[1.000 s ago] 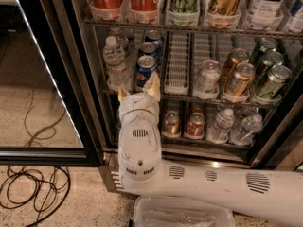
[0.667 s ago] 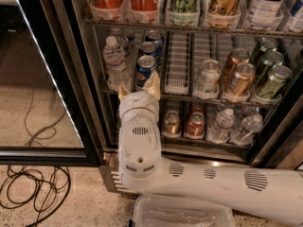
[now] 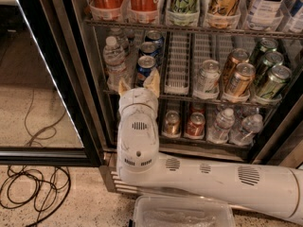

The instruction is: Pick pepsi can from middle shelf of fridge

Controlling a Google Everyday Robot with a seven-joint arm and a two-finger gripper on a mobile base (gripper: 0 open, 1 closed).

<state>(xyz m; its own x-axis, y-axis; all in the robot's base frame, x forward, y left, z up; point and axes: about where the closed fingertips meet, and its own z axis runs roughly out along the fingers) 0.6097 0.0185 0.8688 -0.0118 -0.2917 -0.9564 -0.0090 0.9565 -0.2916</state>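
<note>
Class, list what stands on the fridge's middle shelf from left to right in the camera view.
water bottle → pepsi can → empty white lane trays → silver can → gold cans → green cans. The end effector hovers open in front of the pepsi can.

Black cables (image 3: 33, 193) on floor (image 3: 87, 200); clear plastic tub (image 3: 184, 215).

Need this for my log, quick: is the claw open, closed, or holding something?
Claw: open, empty, poised at the front pepsi can on the middle shelf.
</note>
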